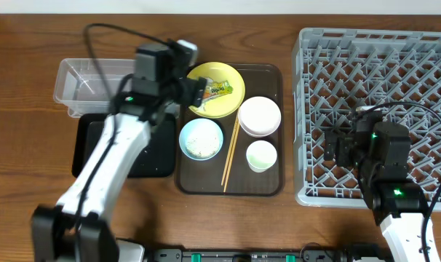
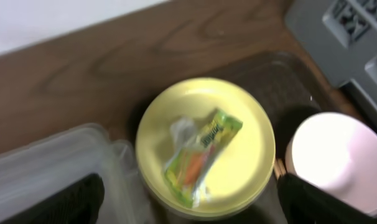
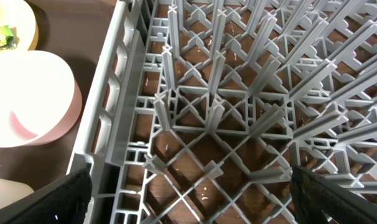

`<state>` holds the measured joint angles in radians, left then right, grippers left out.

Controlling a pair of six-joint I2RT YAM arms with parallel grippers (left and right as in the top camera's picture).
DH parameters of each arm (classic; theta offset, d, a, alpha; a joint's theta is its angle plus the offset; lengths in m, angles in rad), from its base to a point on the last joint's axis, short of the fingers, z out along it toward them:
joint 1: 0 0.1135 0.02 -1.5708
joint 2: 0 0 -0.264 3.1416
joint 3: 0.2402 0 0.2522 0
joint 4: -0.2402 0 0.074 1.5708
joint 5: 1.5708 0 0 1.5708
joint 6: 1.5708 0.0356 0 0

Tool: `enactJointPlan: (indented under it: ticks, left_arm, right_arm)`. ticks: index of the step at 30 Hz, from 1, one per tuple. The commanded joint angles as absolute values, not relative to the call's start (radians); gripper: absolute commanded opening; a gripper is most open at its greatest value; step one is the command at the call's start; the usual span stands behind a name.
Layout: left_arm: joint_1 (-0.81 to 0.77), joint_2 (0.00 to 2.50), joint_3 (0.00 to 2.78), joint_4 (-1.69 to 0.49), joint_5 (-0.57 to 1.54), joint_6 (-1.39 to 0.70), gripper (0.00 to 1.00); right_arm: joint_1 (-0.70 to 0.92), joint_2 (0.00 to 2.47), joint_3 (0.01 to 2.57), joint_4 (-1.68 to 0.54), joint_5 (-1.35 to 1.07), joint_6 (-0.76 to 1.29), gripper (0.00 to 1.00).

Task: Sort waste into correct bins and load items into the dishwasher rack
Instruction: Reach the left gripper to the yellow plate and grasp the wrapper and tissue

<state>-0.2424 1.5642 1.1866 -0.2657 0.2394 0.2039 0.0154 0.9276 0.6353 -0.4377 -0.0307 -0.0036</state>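
Observation:
The green-yellow-orange snack wrapper lies on the yellow plate. My left gripper is open, its fingers spread wide well above the plate's left side, the wrapper still below and beyond them. The light blue bowl holds rice grains. The white bowl, small white cup and chopsticks lie on the brown tray. My right gripper is open and empty over the grey rack, near its left wall.
The dark brown serving tray sits mid-table. The clear tub stands at the left, the black tray in front of it under my left arm. A black cable loops over the tub.

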Motion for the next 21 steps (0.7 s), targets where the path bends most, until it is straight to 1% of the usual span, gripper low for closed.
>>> enactJointPlan:
  ticks: [1, 8, 16, 17, 19, 21]
  left_arm:
    - [-0.282, 1.643, 1.206, -0.213, 0.231, 0.262, 0.91]
    - [-0.323, 1.81, 1.206, -0.122, 0.227, 0.262, 0.91]
    - [-0.323, 1.923, 1.206, -0.096, 0.216, 0.262, 0.89]
    - [-0.323, 1.93, 1.206, -0.099, 0.216, 0.262, 0.87]
    - [-0.323, 1.945, 1.205, -0.108, 0.216, 0.262, 0.86]
    - [-0.323, 1.953, 1.204, -0.116, 0.216, 0.262, 0.82]
  right_arm:
    - [0.006, 0.926, 0.656, -0.438, -0.039, 0.011, 0.99]
    - [0.006, 0.929, 0.656, -0.439, -0.039, 0.011, 0.99]
    - [0.006, 0.929, 0.656, -0.439, -0.046, 0.011, 0.99]
    - [0.006, 0.929, 0.656, -0.439, -0.046, 0.011, 0.99]
    - [0.006, 0.929, 0.656, -0.439, -0.046, 0.011, 0.99]
    - [0.006, 0.929, 0.656, -0.439, -0.046, 0.011, 0.99]
